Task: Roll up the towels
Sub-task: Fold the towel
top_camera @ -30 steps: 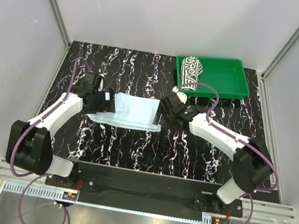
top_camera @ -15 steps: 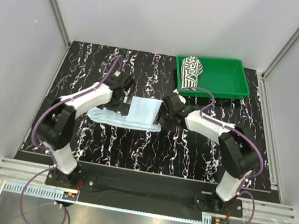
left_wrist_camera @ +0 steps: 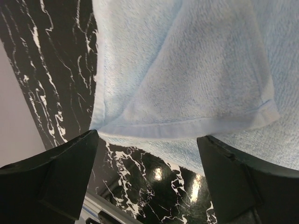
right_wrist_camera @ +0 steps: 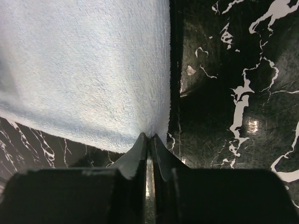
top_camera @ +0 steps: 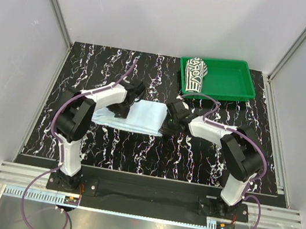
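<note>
Because only the edge of the plain pale blue cloth towel (top_camera: 141, 116) is pinched by the clenched right gripper (right_wrist_camera: 149, 137), while the left gripper (left_wrist_camera: 147, 137) is held wide and empty, the hold could be lost when rolling is begun.

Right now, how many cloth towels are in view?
2. The rolled dark-and-white patterned towel lies at the left end of the green plastic tray; the plain pale blue towel lies on the black marbled table.

overhead camera looks down from behind; close wrist cameras apparently share the blue towel (top_camera: 144, 116).
</note>
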Controlling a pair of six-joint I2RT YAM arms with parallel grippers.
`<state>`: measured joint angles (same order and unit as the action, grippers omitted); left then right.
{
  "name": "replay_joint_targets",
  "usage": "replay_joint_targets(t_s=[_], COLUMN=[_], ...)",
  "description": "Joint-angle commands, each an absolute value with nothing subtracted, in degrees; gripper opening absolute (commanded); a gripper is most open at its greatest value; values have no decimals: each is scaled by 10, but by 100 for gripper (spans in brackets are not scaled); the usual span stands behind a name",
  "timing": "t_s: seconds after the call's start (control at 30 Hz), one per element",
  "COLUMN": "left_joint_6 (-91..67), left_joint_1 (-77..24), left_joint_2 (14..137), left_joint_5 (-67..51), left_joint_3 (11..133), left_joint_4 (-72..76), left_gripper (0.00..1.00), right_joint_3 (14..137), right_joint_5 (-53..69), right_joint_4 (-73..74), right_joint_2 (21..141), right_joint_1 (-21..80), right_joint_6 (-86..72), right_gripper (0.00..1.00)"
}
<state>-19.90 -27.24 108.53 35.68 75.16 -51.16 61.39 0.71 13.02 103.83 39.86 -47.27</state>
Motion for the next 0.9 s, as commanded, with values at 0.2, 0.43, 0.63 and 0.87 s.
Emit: replay_joint_targets(t_s=[0.2,0.43,0.63,0.87], left_joint_6=[-176,-174,-190,-195], left_joint_1=[-264,-182,-71,-107], left_joint_2=[1141,1157,1128,1023], left_joint_5=[412,409,313,296], left_joint_3=[839,887,883,857], left_joint_4=[-490,-475,-454,-449], left_gripper=[88,91,93,99], right_joint_3=[551,496,466,483], right_joint_5=[18,18,12,4], right_joint_4=[98,103,125,166], right_joint_2=[1012,959,898,876], right_joint_1=[397,396,397,397], right_joint_6=[-483,-486,-488,-471], right_gripper=[0,0,0,0])
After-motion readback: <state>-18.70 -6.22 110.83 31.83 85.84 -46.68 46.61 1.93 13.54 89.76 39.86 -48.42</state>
